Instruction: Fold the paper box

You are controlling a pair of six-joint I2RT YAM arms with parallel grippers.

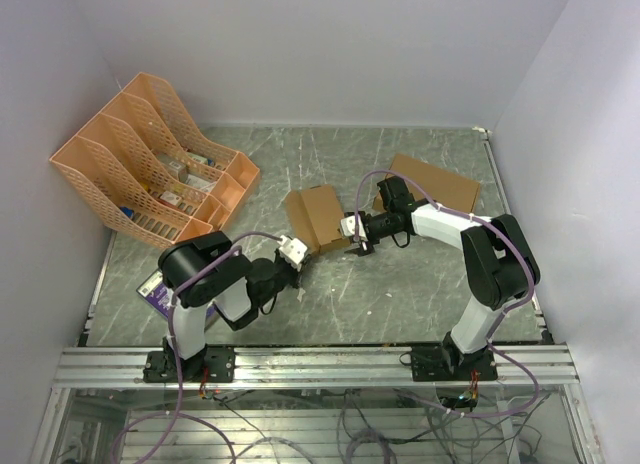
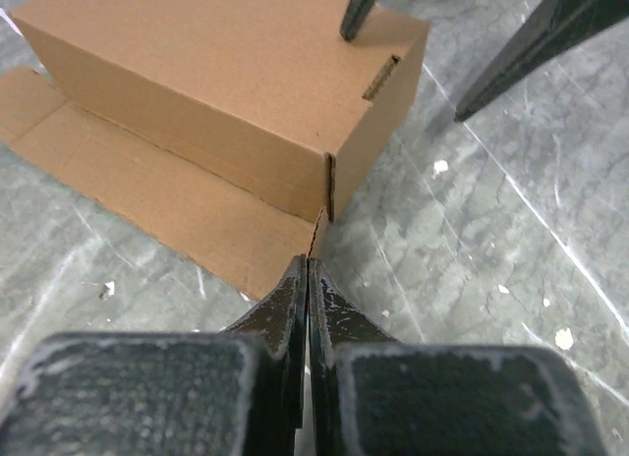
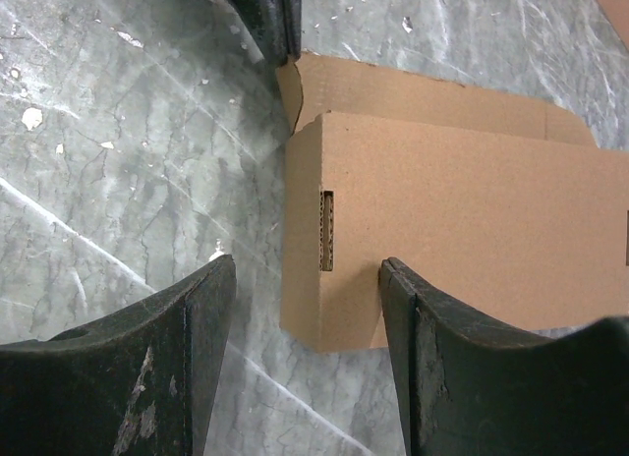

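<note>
A grey marbled table (image 1: 400, 294) is seen from above, with two robot arms bolted at its near edge. The paper box (image 1: 318, 216) is found near the middle of the table, between the two grippers. It is formed into a narrow brown cardboard block, and one flat flap (image 2: 147, 181) is spread on the table along its long side. The left gripper (image 1: 300, 262) is placed at the near corner of that flap. In the left wrist view its fingers (image 2: 295, 299) are pressed together, and the flap's corner is seen edge-on, raised slightly and caught at their tips. From the right wrist view the same closed fingers (image 3: 270, 24) are met at the curled corner of the flap. The right gripper (image 1: 340, 232) is held spread over the end of the box. One finger (image 3: 432, 358) is set on the box's top surface beside a small slot (image 3: 327, 230), and the other finger (image 3: 177, 358) is set over bare table just past the box's end. Nothing is clamped by it. A peach-coloured file rack (image 1: 150, 154) is stood at the far left corner, and a flat brown cardboard piece (image 1: 435, 184) is laid at the far right.
</note>
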